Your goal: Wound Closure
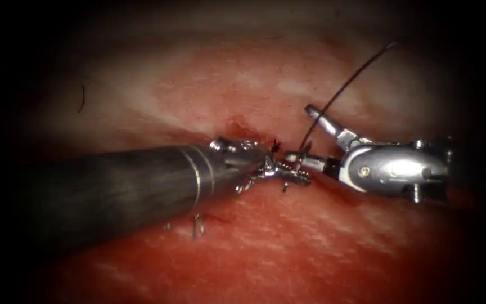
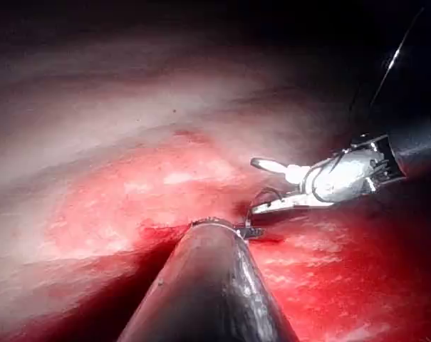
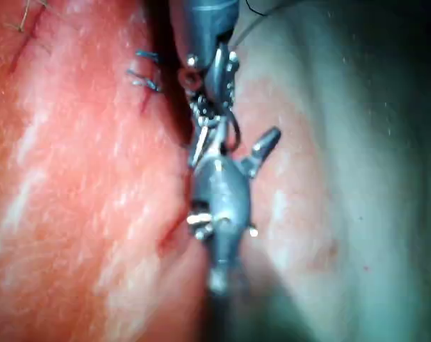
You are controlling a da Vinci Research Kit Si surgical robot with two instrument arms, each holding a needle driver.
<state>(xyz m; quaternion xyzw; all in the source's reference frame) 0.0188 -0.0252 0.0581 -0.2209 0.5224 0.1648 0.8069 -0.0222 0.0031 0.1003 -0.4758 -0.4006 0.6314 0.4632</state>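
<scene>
The right tool's fingers (image 1: 317, 115) are spread wide. One is raised over the tissue and the other lies low and level, pointing at the left tool. The right tool (image 1: 309, 135) grasps nothing that I can see. The dark thread (image 1: 344, 87) comes down in a long arc from the upper right and ends just at the gap between those fingers, near the lower one, and I cannot tell whether it touches either. The left wrist view shows the right tool (image 2: 253, 187) equally spread, with a small dark loop just beside its lower finger.

The left tool (image 1: 285, 171) comes in on its long dark shaft, and its tip sits almost against the right tool's lower finger. The tip is lost in a tangle of metal and thread, so I cannot tell whether it holds anything. I also cannot pick out the needle with any confidence, nor say whether it is in the tissue.

Both tips meet over the cut (image 1: 237, 128). Dark stitch ends (image 1: 277, 146) stand just behind them, and short cut ends (image 1: 198, 225) poke from the tissue (image 1: 310, 253) below the shaft.

This looks like thread handling at an already placed stitch rather than a needle bite. Any next move calls for a sure grip on the thread between tips this crowded, without snagging the stitch ends.
</scene>
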